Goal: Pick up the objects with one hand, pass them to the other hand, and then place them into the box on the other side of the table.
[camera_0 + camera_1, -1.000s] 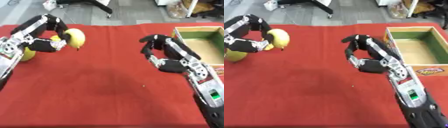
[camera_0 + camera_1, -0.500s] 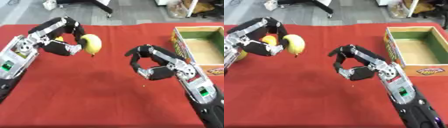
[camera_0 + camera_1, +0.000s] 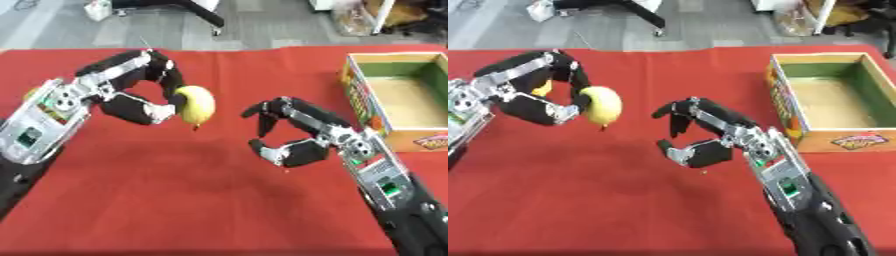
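The left hand holds a yellow, lemon-like fruit above the red table cloth, fingertips against its left side and thumb pressed against its side. Just to the right, the right hand hangs with fingers and thumb curved toward each other, holding nothing, its opening turned toward the fruit but apart from it. At the far right sits an open cardboard box with green inner walls.
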Controlling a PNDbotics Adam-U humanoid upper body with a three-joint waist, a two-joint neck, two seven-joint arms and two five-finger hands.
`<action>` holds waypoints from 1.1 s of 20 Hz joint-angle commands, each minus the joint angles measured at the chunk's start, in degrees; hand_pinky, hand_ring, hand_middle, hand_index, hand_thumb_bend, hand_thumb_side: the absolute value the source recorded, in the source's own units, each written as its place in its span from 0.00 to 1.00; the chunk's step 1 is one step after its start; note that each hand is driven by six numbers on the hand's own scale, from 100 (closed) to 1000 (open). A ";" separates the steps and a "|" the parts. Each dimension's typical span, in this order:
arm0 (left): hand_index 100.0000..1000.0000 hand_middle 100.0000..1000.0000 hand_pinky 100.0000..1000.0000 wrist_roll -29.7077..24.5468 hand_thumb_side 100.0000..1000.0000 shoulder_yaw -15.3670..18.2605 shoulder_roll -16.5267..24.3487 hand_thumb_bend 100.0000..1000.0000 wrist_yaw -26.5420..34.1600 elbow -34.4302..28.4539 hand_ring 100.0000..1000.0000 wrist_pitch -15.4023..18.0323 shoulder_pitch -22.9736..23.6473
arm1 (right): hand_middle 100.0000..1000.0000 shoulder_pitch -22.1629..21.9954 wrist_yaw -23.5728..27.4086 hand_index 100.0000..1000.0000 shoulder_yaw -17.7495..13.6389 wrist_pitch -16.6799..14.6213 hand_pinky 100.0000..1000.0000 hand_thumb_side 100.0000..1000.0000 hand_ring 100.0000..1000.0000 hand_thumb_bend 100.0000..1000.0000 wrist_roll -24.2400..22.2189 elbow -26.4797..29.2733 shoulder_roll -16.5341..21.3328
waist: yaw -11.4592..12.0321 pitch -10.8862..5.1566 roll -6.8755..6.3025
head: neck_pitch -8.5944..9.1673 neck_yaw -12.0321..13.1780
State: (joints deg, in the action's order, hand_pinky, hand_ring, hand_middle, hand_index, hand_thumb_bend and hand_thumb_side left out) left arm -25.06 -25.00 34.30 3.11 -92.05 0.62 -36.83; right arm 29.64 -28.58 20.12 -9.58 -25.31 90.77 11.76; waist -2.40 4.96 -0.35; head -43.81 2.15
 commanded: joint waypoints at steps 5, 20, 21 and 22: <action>0.29 0.27 0.55 -0.48 0.00 -0.23 -0.08 0.00 -0.51 0.51 0.44 0.06 -1.53 | 0.38 1.47 -3.74 0.81 0.99 3.69 0.55 0.34 0.55 0.20 10.51 0.16 -1.29 | 0.04 -0.30 -0.58 | -0.31 -0.33; 0.29 0.27 0.55 -0.45 0.00 0.41 -0.75 0.00 2.16 0.51 0.44 -0.55 -2.01 | 0.34 2.45 27.36 0.76 2.74 -4.04 0.54 0.25 0.54 0.24 7.33 -7.73 -3.21 | 0.64 0.27 -1.05 | -0.31 -1.61; 0.29 0.27 0.55 -0.46 0.00 0.43 -0.80 0.00 2.28 0.48 0.44 -0.59 -2.05 | 0.34 2.50 28.45 0.76 2.74 -4.17 0.54 0.24 0.54 0.24 6.23 -8.11 -3.30 | 0.66 0.29 -1.06 | -0.31 -1.68; 0.29 0.27 0.55 -0.47 0.00 0.45 -0.87 0.00 2.38 0.46 0.44 -0.61 -2.10 | 0.34 2.54 29.62 0.76 2.78 -4.18 0.54 0.24 0.54 0.23 5.14 -8.48 -3.41 | 0.70 0.31 -1.06 | -0.31 -1.74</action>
State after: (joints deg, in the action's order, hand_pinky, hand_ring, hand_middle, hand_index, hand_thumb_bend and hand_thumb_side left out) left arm -25.60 -25.58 32.83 4.88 -90.81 0.17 -37.46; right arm 31.02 -0.65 22.98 -13.43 -18.87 82.19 8.43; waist -1.76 5.08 -0.57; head -43.81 0.60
